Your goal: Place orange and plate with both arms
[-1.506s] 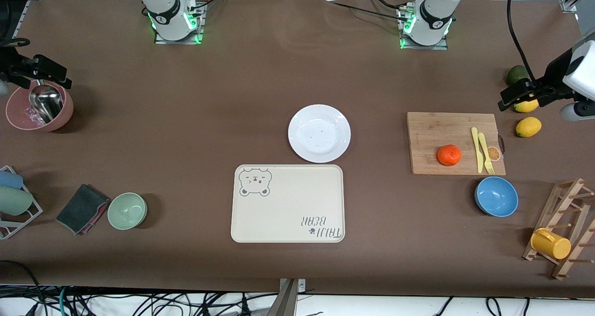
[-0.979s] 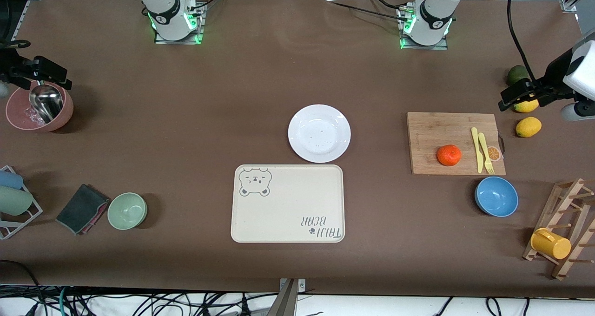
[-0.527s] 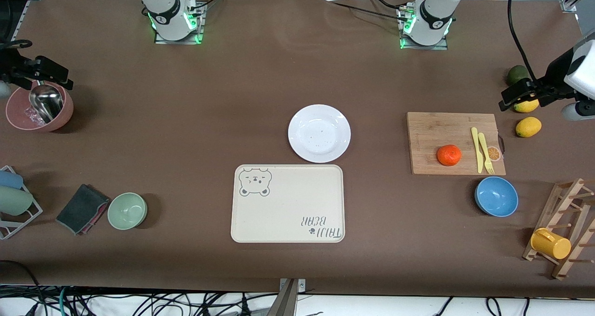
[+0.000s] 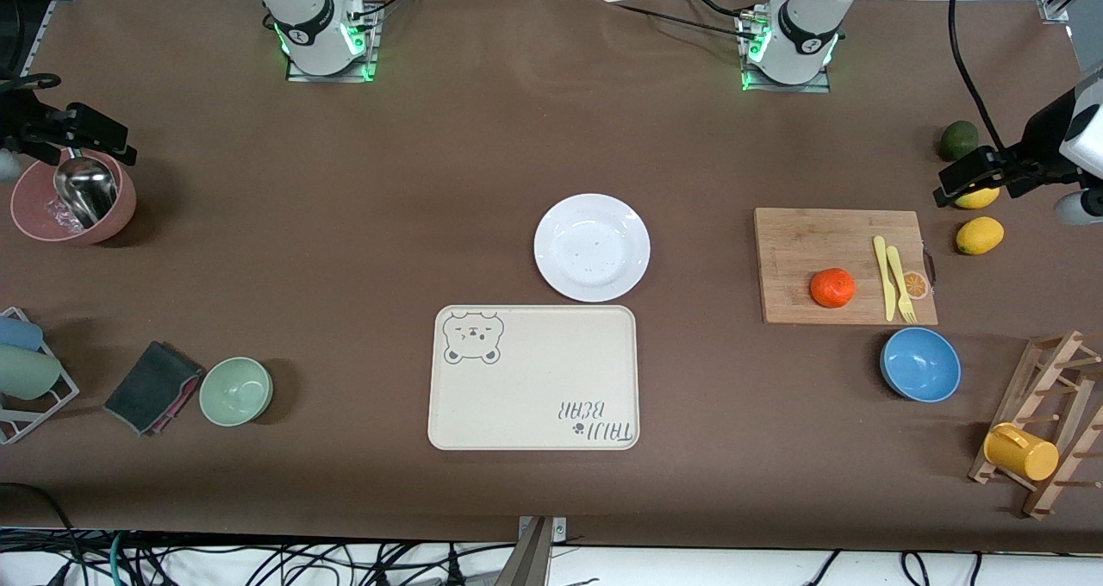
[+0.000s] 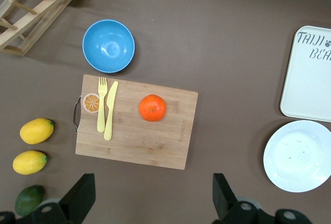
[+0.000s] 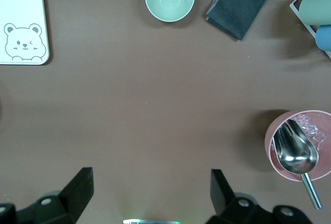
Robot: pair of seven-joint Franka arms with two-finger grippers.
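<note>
With jaws spread wide and empty, our left gripper [image 4: 978, 177] and right gripper [image 4: 73, 134] hover high at the desk's two ends, nothing begun: the orange [image 4: 832, 287] sits on the cutting board [image 4: 810, 241], the plate [image 4: 592, 246] mid-desk.

Bright even overhead light; soft short shadows, sharp focus, faint glare

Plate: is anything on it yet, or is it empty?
Empty. The plate shows only bare white surface with faint specks; the orange sits on the cutting board, neither hand touching it.
</note>
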